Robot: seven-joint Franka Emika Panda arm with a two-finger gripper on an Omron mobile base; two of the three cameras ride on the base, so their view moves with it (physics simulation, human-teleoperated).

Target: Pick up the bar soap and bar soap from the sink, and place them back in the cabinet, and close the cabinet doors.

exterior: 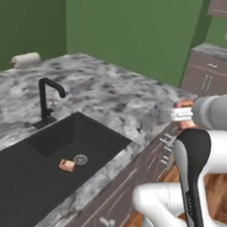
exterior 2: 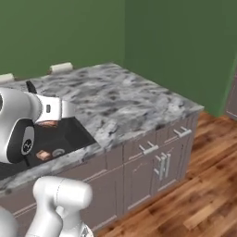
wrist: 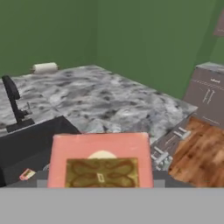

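Hand [wrist: 101, 186] clenched on one small reddish-orange rectangular bar soap [wrist: 100, 159], raised above grey marbled surface [exterior: 112, 98]. Probably light, stiff, slippery; best gripped across flat faces.

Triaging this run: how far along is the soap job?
Nothing looks stowed yet. In hand: one bar soap is lifted clear of the sink, held in the tool. Left: the second bar soap lies by the drain; then stow both in the cabinet and close its doors.

A white roll [exterior: 26, 58] lies on the marbled counter [exterior: 117, 98] by green walls [exterior: 139, 29].
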